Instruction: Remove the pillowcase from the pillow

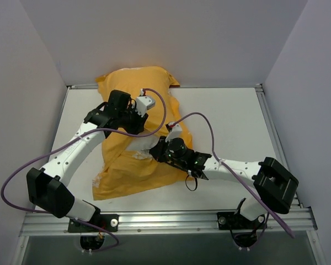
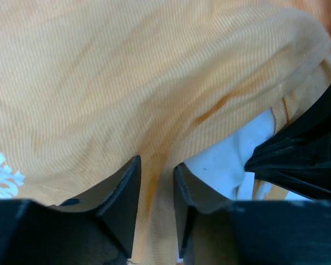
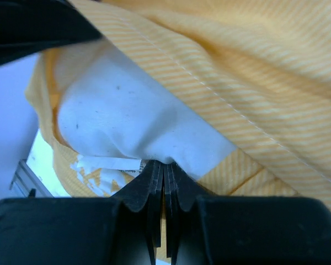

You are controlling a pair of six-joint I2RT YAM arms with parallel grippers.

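While the orange pillowcase [image 1: 127,176] lies lengthwise on the white table [image 1: 231,110], its far end bunched against the back wall, a patch of the white pillow [image 3: 121,116] shows at the opening across its middle. The right gripper [image 3: 163,167] has its fingers pressed together on a pinch of that white cloth. The left gripper [image 2: 156,163], just beyond, has its fingers partly open over a fold of the pillowcase.
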